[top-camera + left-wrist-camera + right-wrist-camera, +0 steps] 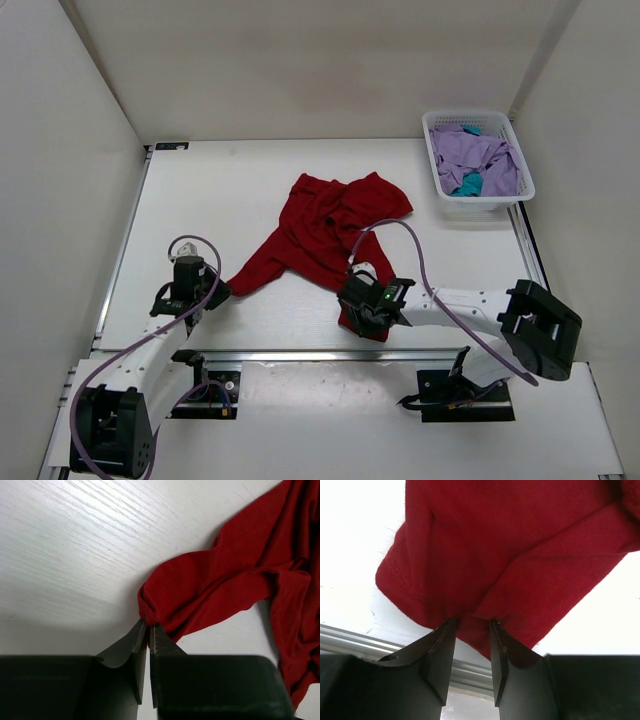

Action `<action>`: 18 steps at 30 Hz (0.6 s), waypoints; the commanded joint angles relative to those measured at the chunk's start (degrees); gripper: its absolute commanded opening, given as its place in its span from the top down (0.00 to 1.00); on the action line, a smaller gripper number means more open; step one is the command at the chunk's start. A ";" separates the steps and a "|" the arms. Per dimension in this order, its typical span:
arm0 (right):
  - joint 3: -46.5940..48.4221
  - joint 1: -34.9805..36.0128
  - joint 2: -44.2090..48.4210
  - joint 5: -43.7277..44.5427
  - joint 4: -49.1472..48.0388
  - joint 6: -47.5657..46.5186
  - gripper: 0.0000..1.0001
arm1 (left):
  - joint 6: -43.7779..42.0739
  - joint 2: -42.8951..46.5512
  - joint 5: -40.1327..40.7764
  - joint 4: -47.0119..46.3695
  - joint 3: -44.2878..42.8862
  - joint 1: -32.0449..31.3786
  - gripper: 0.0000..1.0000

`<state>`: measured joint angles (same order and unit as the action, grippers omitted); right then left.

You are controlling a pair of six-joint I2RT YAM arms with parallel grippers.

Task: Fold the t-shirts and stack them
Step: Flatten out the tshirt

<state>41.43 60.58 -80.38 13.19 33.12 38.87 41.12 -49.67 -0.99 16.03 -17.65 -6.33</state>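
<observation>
A: Where does the red shirt (pixel 325 235) lie?

B: Crumpled on the middle of the counter (pixel 220 190), with its body bunched in loose folds. One long strip of it trails out toward the near left. On the near right, its lower edge reaches almost to the metal rail (pixel 300 355) along the front.

A: And the left tool (pixel 148 626)?

B: It sits low at the very tip of that strip. Its fingers (pixel 125 650) stand almost together, with only a thin slit between them. The bunched end of the cloth touches their tips. Whether the cloth is actually pinched there cannot be told.

A: The right tool (pixel 472 622)?

B: Its fingers stand part open over a fold at the shirt's near hem. The cloth runs down between the two fingers, and a stitched corner lies flat on the counter just beside them.

A: The other two shirts?

B: Both are in the white basket (pixel 520 185) at the far right corner, well apart from both arms. The lavender shirt (pixel 480 150) fills most of it. The teal shirt (pixel 467 185) shows as a small patch at the near side, mostly under the lavender one.
</observation>
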 commanded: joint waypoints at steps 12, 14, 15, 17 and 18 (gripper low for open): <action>1.82 -0.81 1.80 2.28 0.54 2.79 0.88 | 0.98 0.01 -1.11 -3.11 2.97 0.35 0.91; 1.73 -0.81 3.12 2.45 1.06 3.14 0.87 | 1.24 -0.07 -1.72 -3.55 3.32 0.09 0.92; 1.55 -0.81 3.30 2.37 1.15 3.23 0.86 | 1.24 0.10 -1.99 -3.46 3.24 -0.09 0.92; 0.85 -0.98 4.44 1.49 0.02 3.14 0.82 | 1.50 0.01 -2.52 -3.46 3.50 0.26 0.93; 0.06 -1.42 4.70 1.40 -0.08 3.31 0.80 | 1.07 0.19 -2.17 -3.99 3.50 0.18 0.93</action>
<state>42.37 59.94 -78.04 14.13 34.20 40.80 42.61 -50.13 -2.15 13.69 -14.61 -6.33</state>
